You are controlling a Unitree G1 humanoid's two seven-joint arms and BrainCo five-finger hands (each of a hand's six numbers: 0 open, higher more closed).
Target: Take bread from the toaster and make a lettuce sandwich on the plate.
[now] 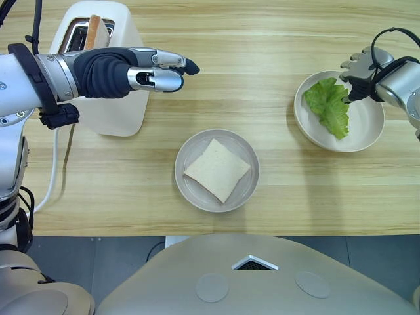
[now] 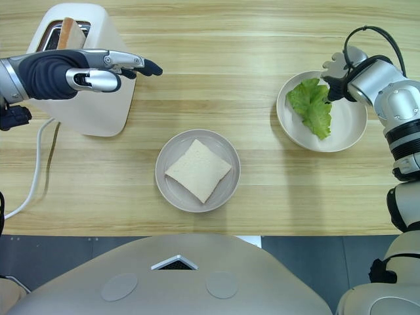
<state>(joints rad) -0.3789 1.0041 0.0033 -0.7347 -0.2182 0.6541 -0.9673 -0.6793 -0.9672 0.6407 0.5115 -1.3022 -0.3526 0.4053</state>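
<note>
Your right hand (image 1: 361, 71) sits over the far rim of the round cream bowl (image 1: 367, 131), right at the top edge of the crinkled green lettuce leaf (image 1: 330, 105). From this angle you cannot tell whether it has closed on the leaf or only touches it. That is the main risk: if you lift on a thin pinch, the floppy leaf may tear or slip out. It would then drop on the pale wooden table (image 1: 230, 72) short of the round grey plate (image 1: 246, 193). If you press hard on the rim, the light bowl could tip or slide.

One square slice of white bread (image 1: 216, 169) lies flat on the plate. A browned slice (image 1: 93, 31) stands upright in the slot of the white toaster (image 1: 121, 115). Your left hand (image 1: 141, 71) hovers across the toaster, fingers stretched out straight and holding nothing. It is well apart from the plate, so the leaf's path looks open. Mind the white power cord (image 1: 56, 170) running by your left arm; a snag there could drag the toaster.
</note>
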